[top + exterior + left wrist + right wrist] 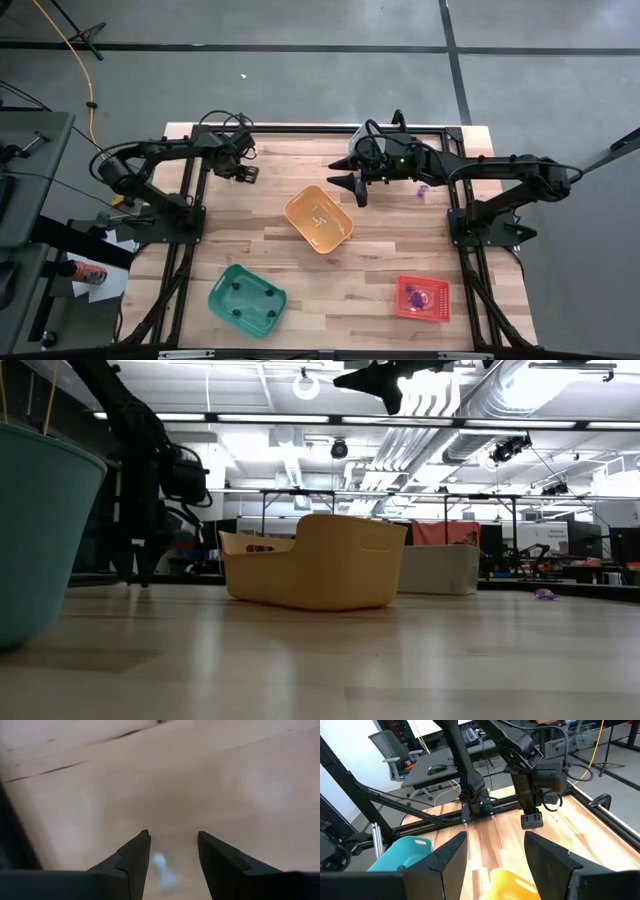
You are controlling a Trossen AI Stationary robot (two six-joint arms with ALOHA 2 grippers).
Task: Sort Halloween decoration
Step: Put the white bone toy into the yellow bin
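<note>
left end effector (247, 176) open over whitish trinket (161, 865)

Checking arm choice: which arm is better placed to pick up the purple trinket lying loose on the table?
Probably the right: the purple trinket lies beside the right gripper, which is open and empty. The left gripper is across the table.

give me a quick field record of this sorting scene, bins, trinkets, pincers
table: light wood
orange bin: table centre, holds a few whitish trinkets
green bin: near-left part of table, holds dark trinkets
red bin: near-right part of table, holds purple trinkets
loose purple trinket: on table under the right arm
left pincer: open, low over the table's far left, a whitish trinket between its tips
right pincer: open, empty, raised beyond the orange bin
</note>
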